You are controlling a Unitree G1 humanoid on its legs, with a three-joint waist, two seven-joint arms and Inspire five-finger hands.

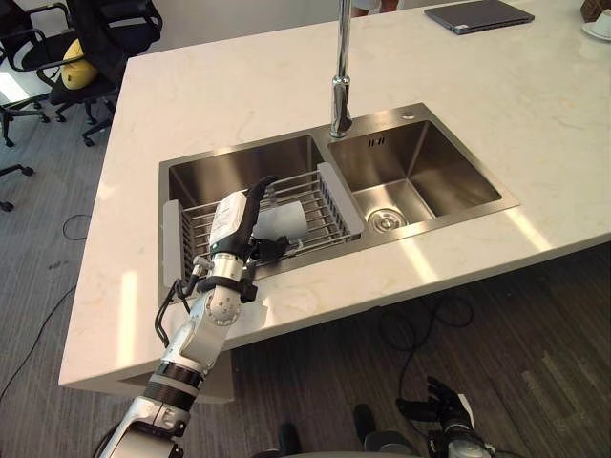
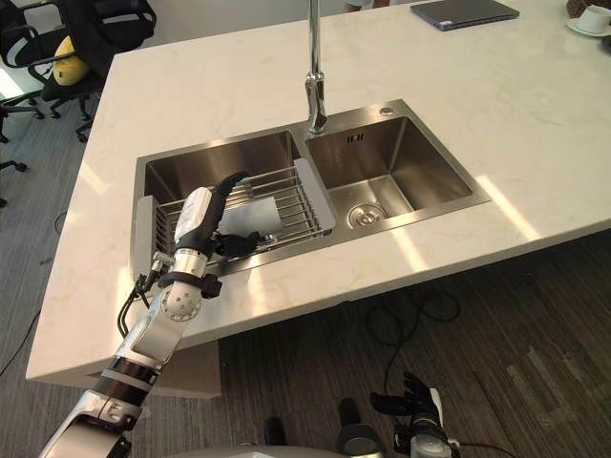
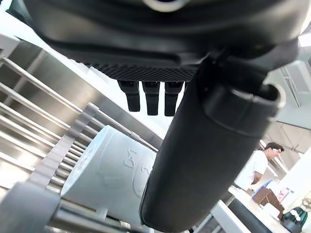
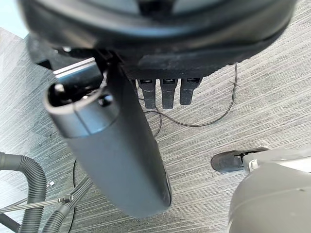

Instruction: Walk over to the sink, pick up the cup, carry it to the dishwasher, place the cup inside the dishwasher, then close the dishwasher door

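Observation:
A white cup lies on its side in a wire dish rack set across the left basin of the steel sink. My left hand reaches over the counter's near edge into the rack. Its dark fingers arch over the cup's top and its thumb sits low beside it, with no grip closed. In the left wrist view the cup rests on the rack wires just past the thumb. My right hand hangs low over the floor, fingers relaxed and spread, holding nothing.
A tall tap stands between the basins; the right basin has a drain. A dark laptop and a cup on a saucer sit on the far counter. Office chairs stand far left. A person stands beyond.

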